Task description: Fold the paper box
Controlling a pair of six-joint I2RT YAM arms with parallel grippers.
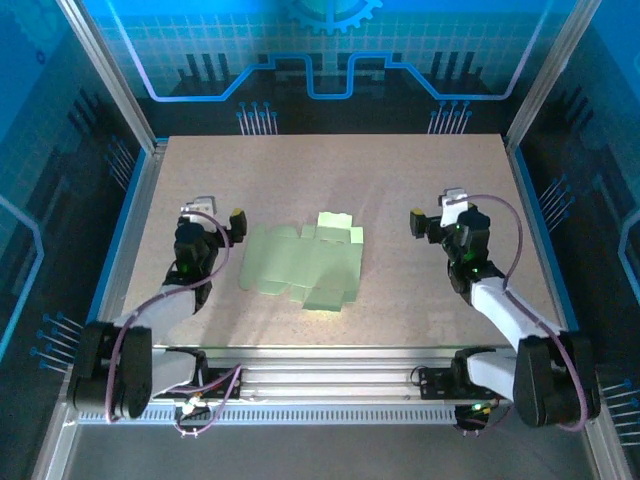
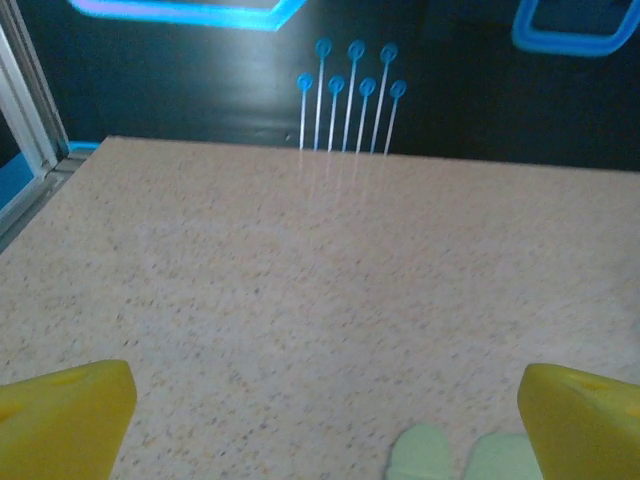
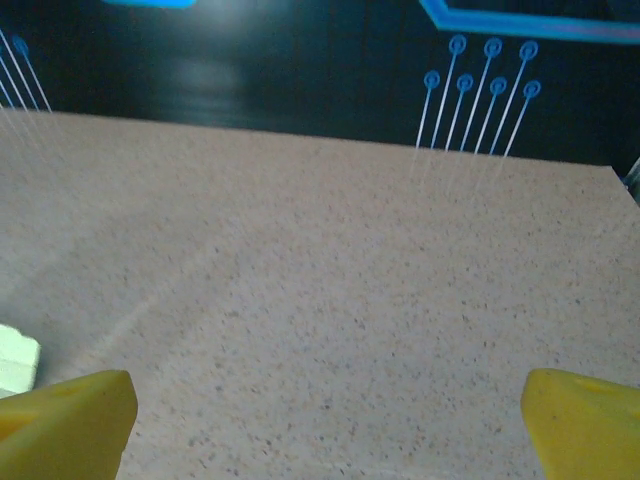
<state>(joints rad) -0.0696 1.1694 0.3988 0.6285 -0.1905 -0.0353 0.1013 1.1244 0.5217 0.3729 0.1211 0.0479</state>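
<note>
Lime-green thin card: the paper box (image 1: 305, 265) lies flat & unfolded at the middle of the table (image 1: 330, 170). We see the left gripper (image 1: 218, 211) over the table's left side, the right gripper (image 1: 435, 210) over its right, both w/ fingers wide apart, nothing held. Risk, we think: a fingertip skids the sheet instead of lifting a flap, or creases it off the fold lines, as nothing pins it.

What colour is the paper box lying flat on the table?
The paper box is pale lime green, plain and unmarked; the top external view shows it best.
</note>
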